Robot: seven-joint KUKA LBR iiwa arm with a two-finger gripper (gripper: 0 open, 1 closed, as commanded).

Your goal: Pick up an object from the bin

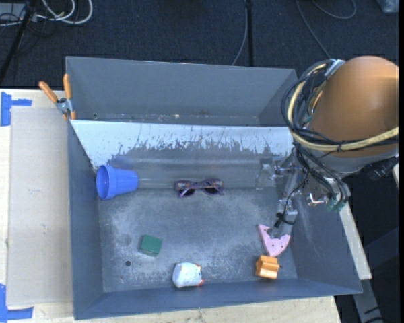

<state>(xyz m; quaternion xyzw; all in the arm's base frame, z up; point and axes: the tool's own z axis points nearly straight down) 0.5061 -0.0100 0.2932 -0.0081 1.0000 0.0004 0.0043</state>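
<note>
My gripper [283,219] hangs low at the right side of the bin, beneath the arm's orange dome. Just below its tip lies a small pink, roughly triangular thing [274,243] on the bin floor near the right wall. The tip seems to meet the pink thing's upper edge, but I cannot make out a grip on it. A small orange block [267,267] sits a little further forward, in the front right corner.
A blue cup [116,182] lies on its side at the far left. Purple sunglasses [198,188] rest near the back wall's foot. A green block [149,245] and a white crumpled thing [186,274] lie toward the front.
</note>
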